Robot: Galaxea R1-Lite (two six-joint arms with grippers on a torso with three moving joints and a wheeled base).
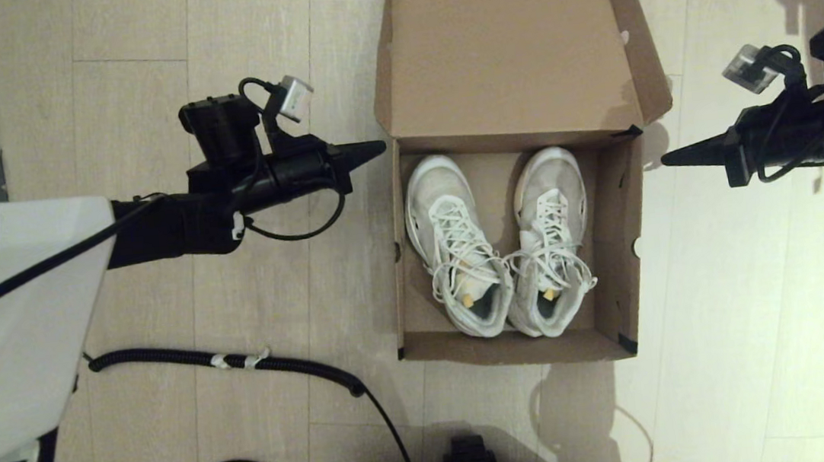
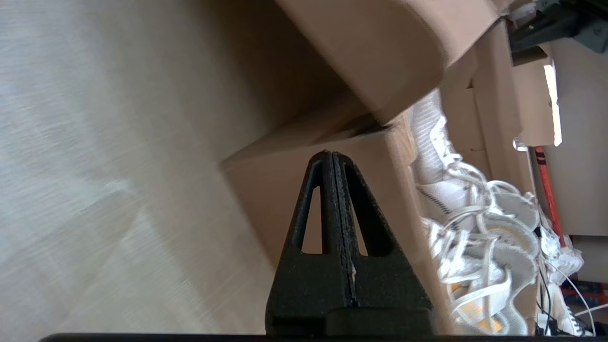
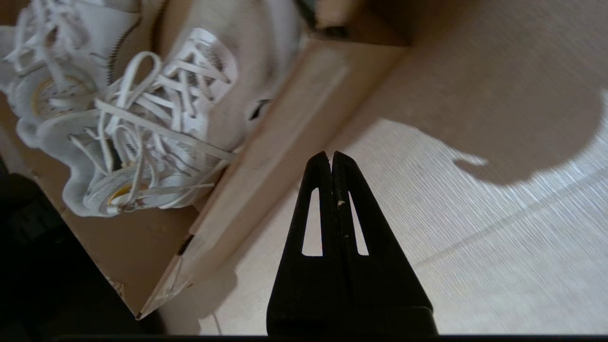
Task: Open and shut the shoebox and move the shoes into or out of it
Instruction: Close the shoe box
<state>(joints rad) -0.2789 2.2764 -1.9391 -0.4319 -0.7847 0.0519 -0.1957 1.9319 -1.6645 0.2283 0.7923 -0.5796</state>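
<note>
My left gripper (image 1: 381, 145) hangs with its fingers pressed together on nothing, the tip just beside the shoebox (image 1: 616, 240) at its lid hinge corner; my right gripper (image 1: 666, 159) mirrors it on the far side, fingers likewise closed and empty, a little clear of the wall. Between my two tips the box sits on the floor with its lid (image 1: 507, 45) thrown back beyond them; inside lie the white sneakers (image 1: 499, 245), side by side, heels toward me, laces loose. I judge them light, soft in the mesh and stiff in the sole; I would take each by the heel collar or tongue, not the laces, which would slip and snag. The cardboard should flex; the lid's far edge is the place to grip it.
</note>
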